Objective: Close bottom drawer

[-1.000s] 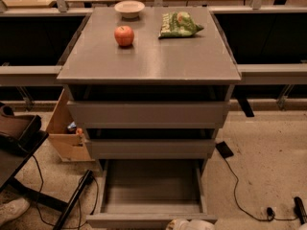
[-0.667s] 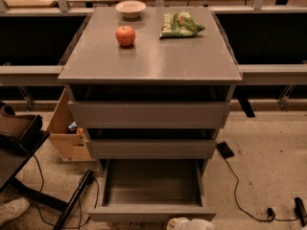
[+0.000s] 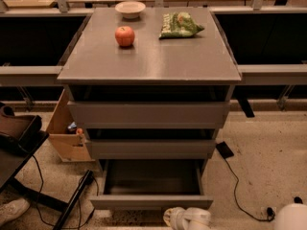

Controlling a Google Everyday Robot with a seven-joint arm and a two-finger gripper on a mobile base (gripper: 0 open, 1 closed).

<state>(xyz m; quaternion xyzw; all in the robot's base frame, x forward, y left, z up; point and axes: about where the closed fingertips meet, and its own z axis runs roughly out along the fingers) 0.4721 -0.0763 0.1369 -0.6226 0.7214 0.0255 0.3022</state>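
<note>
No readable text; the print on the green bag [image 3: 180, 25] is illegible. The gripper [image 3: 188, 218] sits low, just in front of the bottom drawer [image 3: 151, 201].

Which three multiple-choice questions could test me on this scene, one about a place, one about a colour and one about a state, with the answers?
1. Where is the hand? A. Beside the bowl. B. Low, just in front of the bottom drawer. C. Inside the top drawer.
2. What colour is the apple? A. Green. B. Yellow. C. Red.
3. How is the bottom drawer? A. Pulled out. B. Fully shut. C. Taken away.
Answers: 1 B, it shows at the lower edge, before the drawer's front panel. 2 C, it is red against the grey cabinet top. 3 A, its empty grey interior is visible.
</note>
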